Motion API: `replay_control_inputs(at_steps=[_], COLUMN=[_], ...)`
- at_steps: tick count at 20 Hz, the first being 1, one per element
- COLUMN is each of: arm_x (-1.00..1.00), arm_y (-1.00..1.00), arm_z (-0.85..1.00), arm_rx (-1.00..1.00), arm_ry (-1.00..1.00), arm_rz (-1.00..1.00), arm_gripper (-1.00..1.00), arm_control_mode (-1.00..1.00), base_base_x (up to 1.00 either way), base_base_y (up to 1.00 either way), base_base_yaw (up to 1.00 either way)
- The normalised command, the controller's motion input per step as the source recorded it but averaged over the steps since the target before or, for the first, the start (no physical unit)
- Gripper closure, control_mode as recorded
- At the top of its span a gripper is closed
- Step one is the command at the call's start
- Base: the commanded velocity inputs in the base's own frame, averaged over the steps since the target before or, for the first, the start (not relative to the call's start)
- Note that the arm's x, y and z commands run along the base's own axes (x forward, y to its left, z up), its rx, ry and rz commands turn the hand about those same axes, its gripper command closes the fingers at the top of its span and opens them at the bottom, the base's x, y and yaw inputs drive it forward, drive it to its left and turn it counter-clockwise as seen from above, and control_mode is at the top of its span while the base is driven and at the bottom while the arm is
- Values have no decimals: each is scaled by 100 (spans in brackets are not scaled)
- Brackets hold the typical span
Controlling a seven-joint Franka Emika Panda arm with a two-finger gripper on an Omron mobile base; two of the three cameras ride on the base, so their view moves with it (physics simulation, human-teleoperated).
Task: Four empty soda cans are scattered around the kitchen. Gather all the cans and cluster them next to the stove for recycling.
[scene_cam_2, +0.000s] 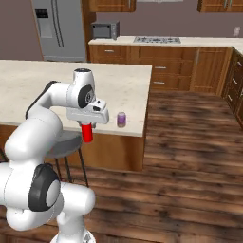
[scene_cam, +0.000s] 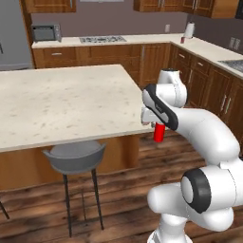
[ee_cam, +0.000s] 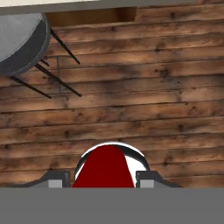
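**One red can in the grip, one purple can on the island**

Three cans are in sight from where I stand. The gripper [scene_cam_2: 87, 127] hangs beyond the near edge of the island counter [scene_cam: 61, 102], out over the wooden floor [scene_cam_2: 190, 156], and holds a red soda can [scene_cam_2: 87, 133] upright, the can's body hanging below the hand. In the hand view the two fingers [ee_cam: 56, 178] sit close against either side of that red can [ee_cam: 104, 168], clamped on it, with the floor boards [ee_cam: 131, 96] below and the grey stool [ee_cam: 19, 43] off to one corner.

The right base view shows a purple soda can [scene_cam_2: 122, 119] standing upright near the island's near right corner, just beside the held can but apart from it; in the left base view the arm covers that spot. The left base view shows another small red can [scene_cam: 182, 40] on the back counter's right end, beside a white paper roll [scene_cam: 189, 30]. The stove [scene_cam: 102, 39] lies on the back counter, well apart from the gripper [scene_cam: 158, 124].
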Motion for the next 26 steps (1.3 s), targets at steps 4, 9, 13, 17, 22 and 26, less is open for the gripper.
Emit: replay_control_inputs(at_steps=[4,9,13,17,22,26], arm_x=[0,0,0,0,0,0], arm_y=[0,0,0,0,0,0], arm_z=[0,0,0,0,0,0], arm_rx=[0,0,0,0,0,0], arm_ry=[0,0,0,0,0,0], arm_rz=[0,0,0,0,0,0], arm_gripper=[100,100,100,100,100,100], arm_control_mode=[100,100,100,100,100,100], base_base_x=[2,10,16,28,24,38], base_base_y=[-79,-72,-69,-56,-52,-44], base_base_yaw=[1,3,4,7,6,1])
